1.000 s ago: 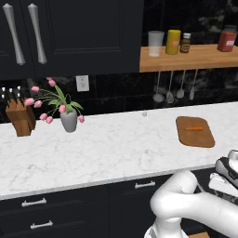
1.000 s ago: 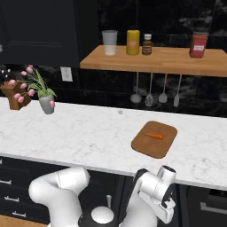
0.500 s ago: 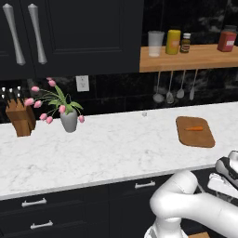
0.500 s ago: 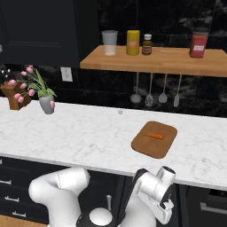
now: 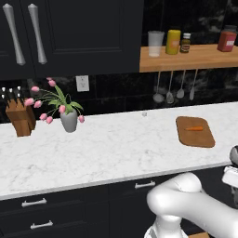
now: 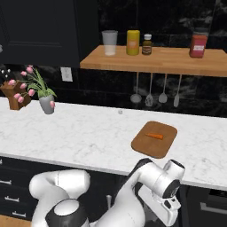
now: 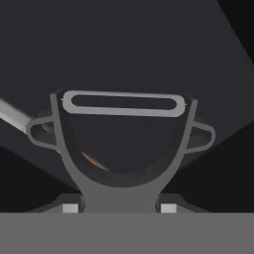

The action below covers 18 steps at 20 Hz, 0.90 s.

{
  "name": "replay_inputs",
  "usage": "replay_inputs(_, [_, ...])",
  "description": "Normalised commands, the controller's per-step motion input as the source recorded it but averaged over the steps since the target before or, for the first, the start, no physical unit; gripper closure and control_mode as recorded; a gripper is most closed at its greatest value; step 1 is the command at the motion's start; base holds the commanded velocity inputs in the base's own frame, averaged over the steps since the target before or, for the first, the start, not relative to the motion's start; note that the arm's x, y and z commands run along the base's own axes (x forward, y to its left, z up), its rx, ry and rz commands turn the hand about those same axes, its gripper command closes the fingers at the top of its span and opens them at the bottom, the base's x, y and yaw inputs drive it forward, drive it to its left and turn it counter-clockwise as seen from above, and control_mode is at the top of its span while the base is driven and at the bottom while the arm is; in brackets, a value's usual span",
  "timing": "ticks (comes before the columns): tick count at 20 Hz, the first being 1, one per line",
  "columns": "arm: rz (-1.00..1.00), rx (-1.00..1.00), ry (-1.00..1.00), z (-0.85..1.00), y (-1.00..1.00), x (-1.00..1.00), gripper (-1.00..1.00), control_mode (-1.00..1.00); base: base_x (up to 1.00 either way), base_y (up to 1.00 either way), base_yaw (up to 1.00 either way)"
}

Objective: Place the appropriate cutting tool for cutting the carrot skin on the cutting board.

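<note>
The brown cutting board (image 5: pixel 195 132) (image 6: pixel 154 139) lies on the right part of the white marble counter, and the small orange carrot (image 5: pixel 194 128) (image 6: pixel 154 136) rests on it. In the hand view a grey Y-shaped peeler (image 7: pixel 123 139) with a slotted blade stands centred just ahead of my gripper (image 7: pixel 119 208). Its stem runs down between the fingertips, so the gripper looks shut on it. My hand (image 6: pixel 172 201) hangs low, below the counter edge and in front of the dark cabinet fronts, nearer than the board.
A wooden knife block (image 5: pixel 19 118) and a grey vase of pink tulips (image 5: pixel 68 118) stand at the counter's left. Ladles and spoons (image 6: pixel 150 93) hang under a wall shelf (image 6: pixel 155 62) carrying jars. Drawers with metal handles (image 5: pixel 35 202) sit below the counter.
</note>
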Motion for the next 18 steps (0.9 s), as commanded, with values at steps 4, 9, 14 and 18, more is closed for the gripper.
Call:
replay_inputs(4, [-0.02, -0.08, -0.09, 1.0, 0.0, -0.11, 1.0, -1.0, 0.0, 0.0, 0.0])
replay_inputs(9, [0.0, -0.11, -0.11, 1.0, -0.01, 0.13, 1.0, -1.0, 0.0, 0.0, 0.0])
replay_inputs(14, [0.0, -0.08, -0.16, 0.97, -0.11, 0.33, 1.0, -1.0, 0.0, 0.0, 0.0])
replay_inputs(18, [0.0, -0.03, -0.13, 0.76, -0.08, 0.66, 1.0, -1.0, 0.0, 0.0, 0.0])
